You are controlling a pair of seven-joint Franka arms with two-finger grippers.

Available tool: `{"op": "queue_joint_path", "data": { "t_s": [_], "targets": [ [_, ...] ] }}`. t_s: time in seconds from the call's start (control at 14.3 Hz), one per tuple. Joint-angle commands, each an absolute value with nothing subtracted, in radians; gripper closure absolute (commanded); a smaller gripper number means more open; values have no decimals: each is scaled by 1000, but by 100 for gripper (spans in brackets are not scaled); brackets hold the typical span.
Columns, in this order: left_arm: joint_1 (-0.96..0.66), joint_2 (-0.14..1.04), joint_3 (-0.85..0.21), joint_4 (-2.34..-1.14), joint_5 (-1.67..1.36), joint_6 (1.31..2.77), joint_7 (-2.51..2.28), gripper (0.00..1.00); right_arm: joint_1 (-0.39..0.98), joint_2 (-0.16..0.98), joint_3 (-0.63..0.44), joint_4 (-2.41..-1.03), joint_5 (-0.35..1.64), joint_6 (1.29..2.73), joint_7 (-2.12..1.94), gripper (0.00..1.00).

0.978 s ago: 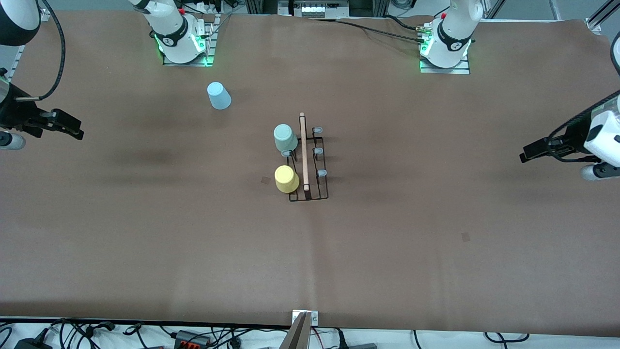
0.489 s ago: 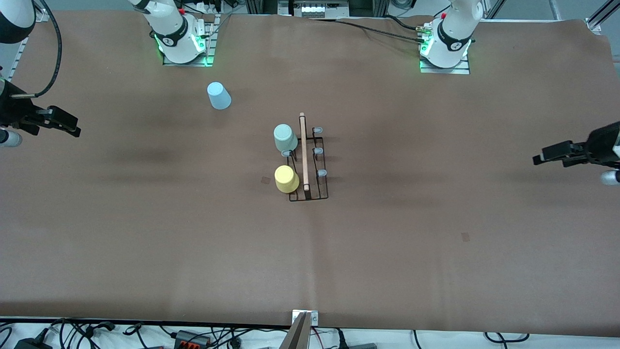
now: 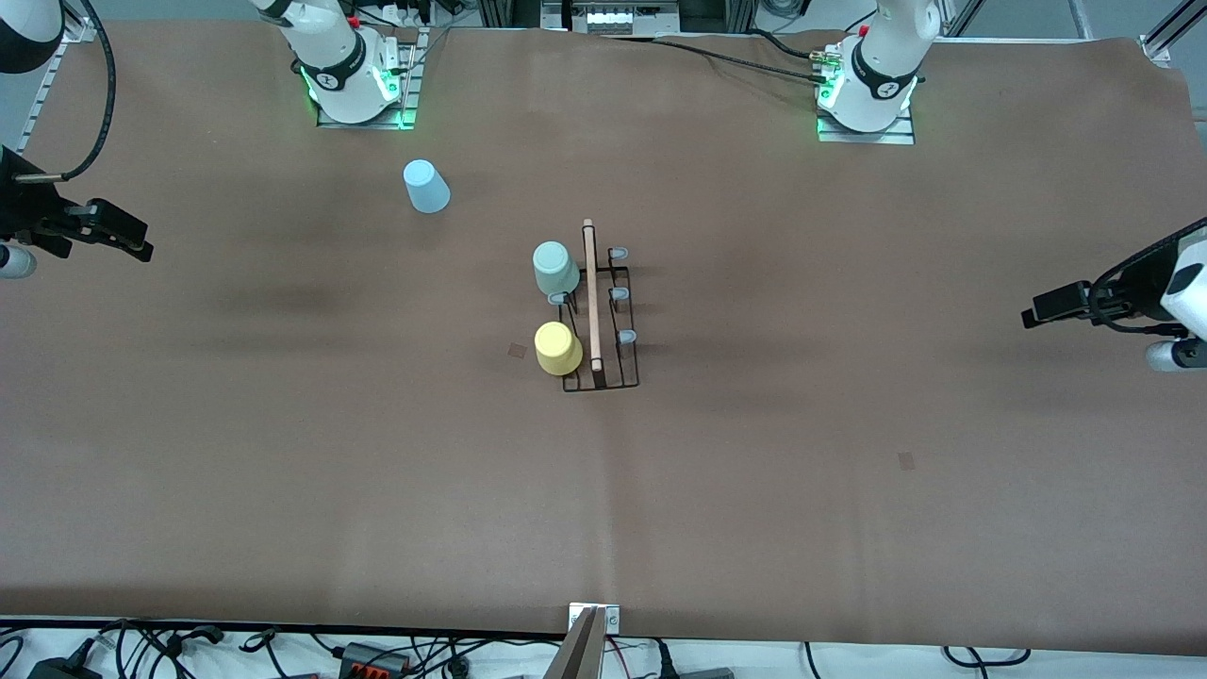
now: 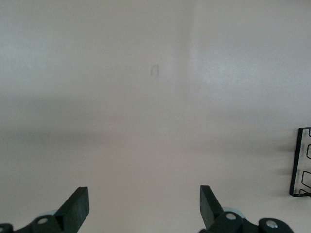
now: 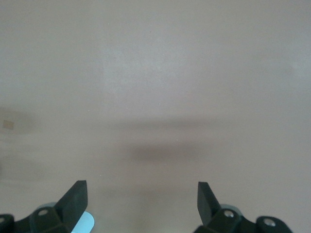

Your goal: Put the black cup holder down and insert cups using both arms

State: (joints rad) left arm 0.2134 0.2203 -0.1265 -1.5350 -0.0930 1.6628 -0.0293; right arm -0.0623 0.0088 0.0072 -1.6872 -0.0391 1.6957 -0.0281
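The black cup holder [image 3: 603, 311] with its wooden rod handle stands in the middle of the table; its edge shows in the left wrist view [image 4: 301, 162]. A pale green cup [image 3: 555, 268] and a yellow cup [image 3: 557, 348] sit upside down on its pegs on the right arm's side. A light blue cup [image 3: 426, 186] stands upside down on the table near the right arm's base; a sliver of it shows in the right wrist view [image 5: 82, 224]. My left gripper [image 3: 1047, 306] [image 4: 144, 206] is open and empty over the left arm's end of the table. My right gripper [image 3: 118, 233] [image 5: 141, 201] is open and empty over the right arm's end.
The brown table cover [image 3: 377, 471] is bare around the holder. Small dark marks lie on it [image 3: 517, 350] [image 3: 906, 460]. Cables and a metal bracket [image 3: 592, 622] run along the table's front edge. The arm bases [image 3: 354, 80] [image 3: 868, 90] stand along the table's farthest edge.
The right gripper has drifted a little farther out toward its end of the table. The left gripper drew outward, then came slightly back in. Cups and holder have not moved.
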Motion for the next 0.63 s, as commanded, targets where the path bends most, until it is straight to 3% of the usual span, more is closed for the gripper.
{"op": "queue_joint_path", "data": {
  "t_s": [0.0, 0.56],
  "targets": [
    [218, 213, -150, -1519, -40, 1629, -92, 0, -66, -3, 5, -1697, -3, 1690, -46, 0],
    [215, 192, -187, -1522, 20, 1614, -106, 0, -66, -5, 5, -1697, -8, 1693, -64, 0]
  ]
}}
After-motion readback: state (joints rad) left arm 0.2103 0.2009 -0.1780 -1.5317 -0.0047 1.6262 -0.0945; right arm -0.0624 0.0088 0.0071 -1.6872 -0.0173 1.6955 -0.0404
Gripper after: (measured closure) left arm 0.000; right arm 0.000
